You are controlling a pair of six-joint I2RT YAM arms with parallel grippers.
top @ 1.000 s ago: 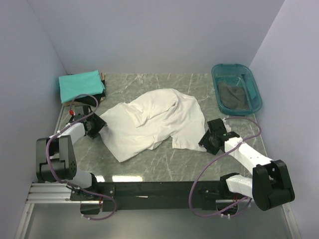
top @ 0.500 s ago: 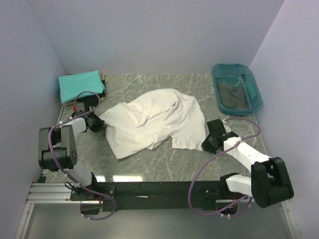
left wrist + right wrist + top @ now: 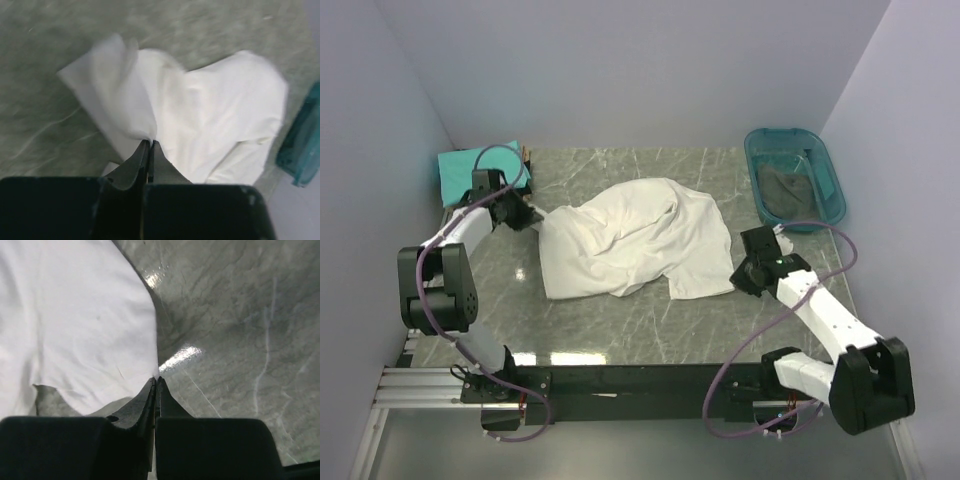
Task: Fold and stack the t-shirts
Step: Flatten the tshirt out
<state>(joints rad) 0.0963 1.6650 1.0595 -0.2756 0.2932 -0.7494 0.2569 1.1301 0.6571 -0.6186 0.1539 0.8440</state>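
Note:
A white t-shirt lies crumpled across the middle of the marble table. My left gripper is shut on its left edge, and in the left wrist view the cloth pinches into the closed tips. My right gripper is shut on the shirt's right edge; the right wrist view shows the white cloth caught in the closed tips. A folded teal t-shirt lies at the back left on a dark one, partly hidden by my left arm.
A translucent teal plastic tub holding dark cloth stands at the back right. Purple walls close in the table on three sides. The arm bases and a black rail run along the near edge.
Both grippers closed on the white t-shirt's edges. The left gripper moved back toward the teal stack, pulling the left edge with it. The right gripper shifted slightly right and back.

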